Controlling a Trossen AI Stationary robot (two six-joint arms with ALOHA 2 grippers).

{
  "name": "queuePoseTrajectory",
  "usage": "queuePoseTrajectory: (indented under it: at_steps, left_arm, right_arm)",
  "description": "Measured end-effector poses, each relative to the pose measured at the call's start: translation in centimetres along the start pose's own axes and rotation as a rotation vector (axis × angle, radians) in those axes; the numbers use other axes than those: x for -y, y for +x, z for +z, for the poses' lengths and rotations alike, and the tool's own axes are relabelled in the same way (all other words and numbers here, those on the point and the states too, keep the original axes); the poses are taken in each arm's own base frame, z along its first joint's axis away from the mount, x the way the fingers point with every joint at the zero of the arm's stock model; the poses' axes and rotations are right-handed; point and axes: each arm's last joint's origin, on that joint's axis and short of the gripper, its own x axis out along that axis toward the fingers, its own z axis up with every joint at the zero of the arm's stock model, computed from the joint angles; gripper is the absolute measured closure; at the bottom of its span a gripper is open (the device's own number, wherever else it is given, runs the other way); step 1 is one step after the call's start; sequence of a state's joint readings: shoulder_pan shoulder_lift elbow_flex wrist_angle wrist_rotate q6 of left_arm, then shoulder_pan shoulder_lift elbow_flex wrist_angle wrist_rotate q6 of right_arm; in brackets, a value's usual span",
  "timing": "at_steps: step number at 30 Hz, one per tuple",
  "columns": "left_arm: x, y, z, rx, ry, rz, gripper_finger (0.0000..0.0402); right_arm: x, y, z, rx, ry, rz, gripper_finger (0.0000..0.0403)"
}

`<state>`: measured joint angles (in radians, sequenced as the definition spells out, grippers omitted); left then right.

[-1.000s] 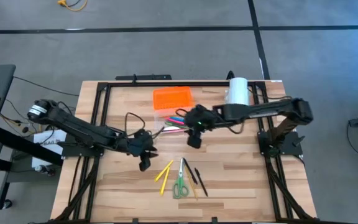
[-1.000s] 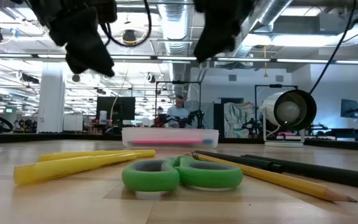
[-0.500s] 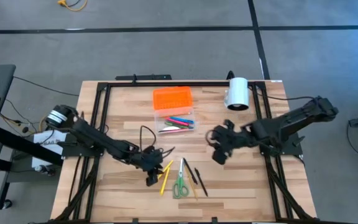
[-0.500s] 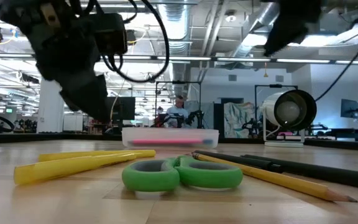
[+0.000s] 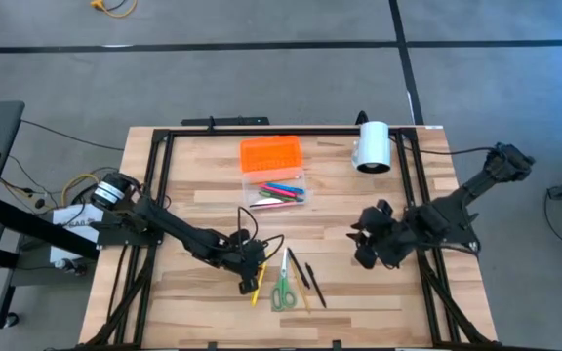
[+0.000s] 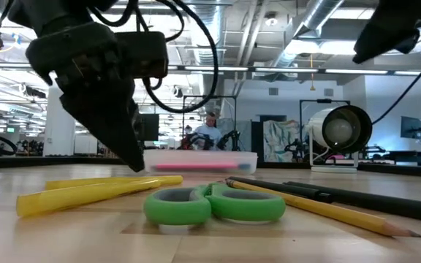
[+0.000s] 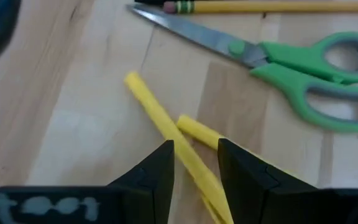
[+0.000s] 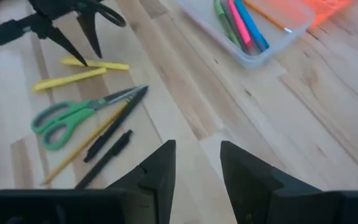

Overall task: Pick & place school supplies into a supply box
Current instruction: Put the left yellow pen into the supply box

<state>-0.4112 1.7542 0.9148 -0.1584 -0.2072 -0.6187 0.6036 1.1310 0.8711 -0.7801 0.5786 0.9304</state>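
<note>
Two yellow pens [image 7: 157, 115] lie on the table left of the green-handled scissors [image 5: 282, 290], a pencil [image 6: 327, 208] and black pens [image 5: 312, 283]. My left gripper [image 7: 194, 165] is open and points down at the yellow pens; its fingers stand on either side of one of them, close above the wood [image 6: 134, 157]. I cannot tell whether they touch it. The clear supply box [image 5: 276, 191] holds several coloured pens, with its orange lid [image 5: 270, 154] lying behind it. My right gripper [image 5: 364, 249] hangs open in the air at the table's right, with nothing between its fingers [image 8: 194, 168].
A white cylinder [image 5: 372, 146] lies at the far right of the table. Black frame rails [image 5: 159, 185] run along the table's left, right and far sides. Bare wood lies between the box and the loose supplies.
My left gripper has come down and gone toward the table's near right, from left of the box to the yellow pens. My right gripper has swung away from the box toward the table's right edge and nearer, turning about its own axis. No loose supplies have moved.
</note>
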Motion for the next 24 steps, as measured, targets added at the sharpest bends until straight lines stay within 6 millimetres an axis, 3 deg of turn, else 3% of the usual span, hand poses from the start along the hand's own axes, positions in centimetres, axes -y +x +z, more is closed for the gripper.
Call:
queuePoseTrajectory:
  at_steps: [13, 24]
  left_arm:
    - [-0.2, 0.0, -0.3, -0.039, 0.003, 0.006, 0.029]
    - [-0.2, 1.8, -1.0, -0.069, 0.001, 0.028, 0.029]
  right_arm:
    - [-0.2, 0.2, -0.6, -0.023, -0.001, -0.027, 0.0284]
    - [-0.3, 0.2, -0.6, -0.007, 0.009, -0.026, 0.0284]
